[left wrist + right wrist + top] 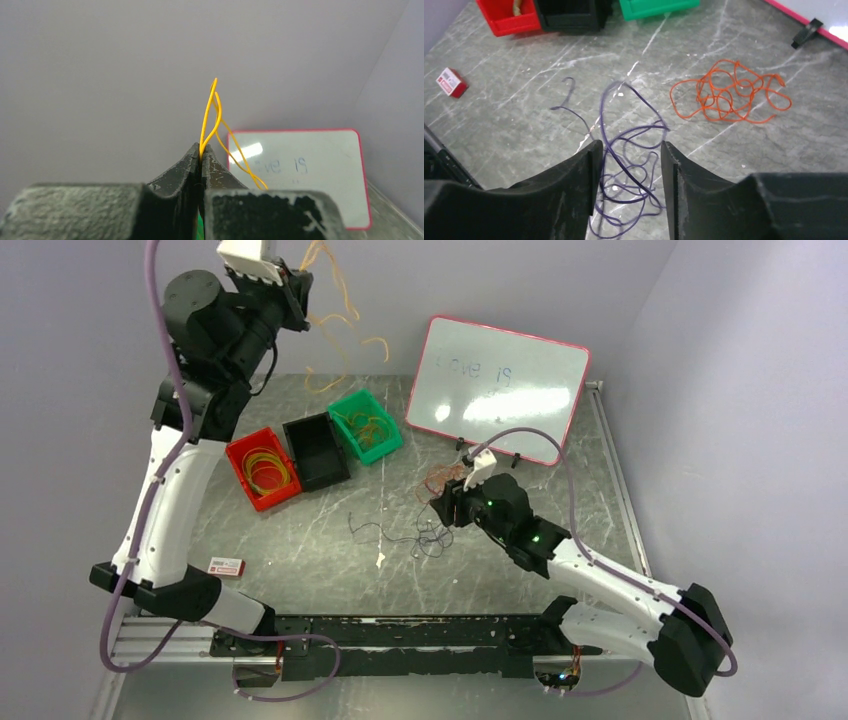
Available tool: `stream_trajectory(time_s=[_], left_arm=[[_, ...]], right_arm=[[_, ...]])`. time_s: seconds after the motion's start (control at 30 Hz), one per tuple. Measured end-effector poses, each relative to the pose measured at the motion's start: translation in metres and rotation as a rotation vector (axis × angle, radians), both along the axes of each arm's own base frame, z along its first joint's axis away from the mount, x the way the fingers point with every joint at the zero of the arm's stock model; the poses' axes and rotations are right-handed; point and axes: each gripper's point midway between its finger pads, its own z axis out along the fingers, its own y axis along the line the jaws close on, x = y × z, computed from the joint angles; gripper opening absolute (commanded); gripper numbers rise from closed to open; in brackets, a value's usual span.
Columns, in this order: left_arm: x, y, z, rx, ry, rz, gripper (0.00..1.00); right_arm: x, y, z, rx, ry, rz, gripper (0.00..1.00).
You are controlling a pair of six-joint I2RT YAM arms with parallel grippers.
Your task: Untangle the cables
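Two faint words, "Love is", on the whiteboard (540, 360) beyond the cables (719, 97)

Left hand (300, 278) holds a cable (335, 318) dangling above the green bin (347, 400).

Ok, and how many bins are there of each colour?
Red bin: 1
Black bin: 1
Green bin: 1
Total: 3
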Motion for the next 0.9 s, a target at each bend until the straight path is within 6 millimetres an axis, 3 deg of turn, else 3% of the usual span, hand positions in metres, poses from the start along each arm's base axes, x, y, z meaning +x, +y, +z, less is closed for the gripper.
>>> stream_trajectory(time_s=[0.07, 0.3, 0.6, 0.9], left_arm=[[0.007, -0.005, -0.019, -0.013, 0.064, -0.009, 0.07], [0.038, -0.026, -0.122, -0.012, 0.336, -0.025, 0.07], [0.073, -0.042, -0.172, 0.008, 0.431, -0.025, 0.07], [0.107, -0.031, -0.243, -0.01, 0.505, -0.045, 0.07]], right_arm=[[-0.003, 0.002, 0.01, 0.003, -0.017, 0.027, 0.58], [-0.016, -0.002, 0.028, -0.026, -0.045, 0.101, 0.71], [-0.02, -0.01, 0.048, -0.05, -0.086, 0.106, 0.72], [-0.022, -0.013, 0.032, -0.055, -0.059, 0.098, 0.72]])
